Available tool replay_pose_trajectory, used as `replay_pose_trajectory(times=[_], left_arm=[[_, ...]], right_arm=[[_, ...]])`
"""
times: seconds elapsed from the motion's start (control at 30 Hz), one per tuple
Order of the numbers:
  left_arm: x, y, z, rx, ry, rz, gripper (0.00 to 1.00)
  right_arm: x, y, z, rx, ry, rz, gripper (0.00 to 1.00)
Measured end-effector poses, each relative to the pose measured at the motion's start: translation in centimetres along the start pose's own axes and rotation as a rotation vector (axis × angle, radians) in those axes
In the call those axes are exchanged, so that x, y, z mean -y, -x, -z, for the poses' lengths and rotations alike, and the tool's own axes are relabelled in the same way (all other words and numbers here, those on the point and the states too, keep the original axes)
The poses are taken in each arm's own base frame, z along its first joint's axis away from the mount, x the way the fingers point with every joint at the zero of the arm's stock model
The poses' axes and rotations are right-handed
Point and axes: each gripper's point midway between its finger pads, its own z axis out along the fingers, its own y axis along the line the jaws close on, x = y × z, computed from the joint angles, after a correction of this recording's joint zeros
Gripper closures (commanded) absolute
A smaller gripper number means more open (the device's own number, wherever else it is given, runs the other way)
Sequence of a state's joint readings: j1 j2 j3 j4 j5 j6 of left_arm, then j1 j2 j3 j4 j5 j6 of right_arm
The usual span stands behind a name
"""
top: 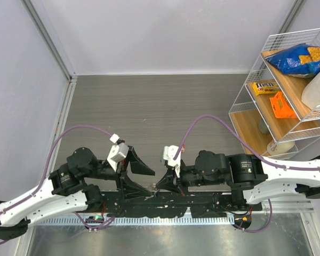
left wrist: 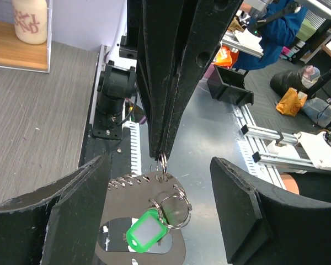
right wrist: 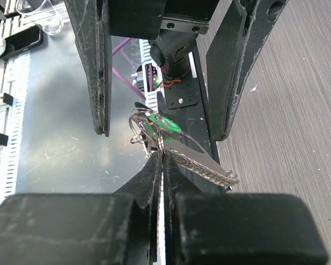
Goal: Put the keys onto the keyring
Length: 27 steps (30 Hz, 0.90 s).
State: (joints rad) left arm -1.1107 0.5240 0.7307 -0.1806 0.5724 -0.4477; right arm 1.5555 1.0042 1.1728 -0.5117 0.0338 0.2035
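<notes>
We judge one green plastic-headed key [left wrist: 146,232] on the thin metal wire keyring [left wrist: 182,194]; right pincer [right wrist: 162,157] clamps it, left pincer [left wrist: 157,161] gapes empty, others unseen.

Tabletop [top: 149,101] behind the arms is wide open, wire rack [top: 288,93] hogs the right edge, and the right gripper [left wrist: 161,150] with the keyring [left wrist: 175,208] fills the gap between the fingers of the left gripper [top: 149,185].
</notes>
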Motion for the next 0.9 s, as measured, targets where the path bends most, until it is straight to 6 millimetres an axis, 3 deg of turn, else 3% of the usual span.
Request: replay_pose_trajectory(times=[0.43,0.77,0.9], left_arm=[[-0.7,-0.6,-0.4,-0.036,0.027,0.026,0.45],[-1.1,-0.6,-0.6,-0.054,0.047,0.036,0.67],[-1.1,-0.6,-0.7,-0.055,0.047,0.038,0.85]], right_arm=[[0.4,-0.2,0.0,-0.026,-0.023,0.016,0.94],[0.4,-0.2,0.1,-0.027,-0.023,0.019,0.94],[0.5,-0.2,0.1,-0.028,-0.025,0.019,0.94]])
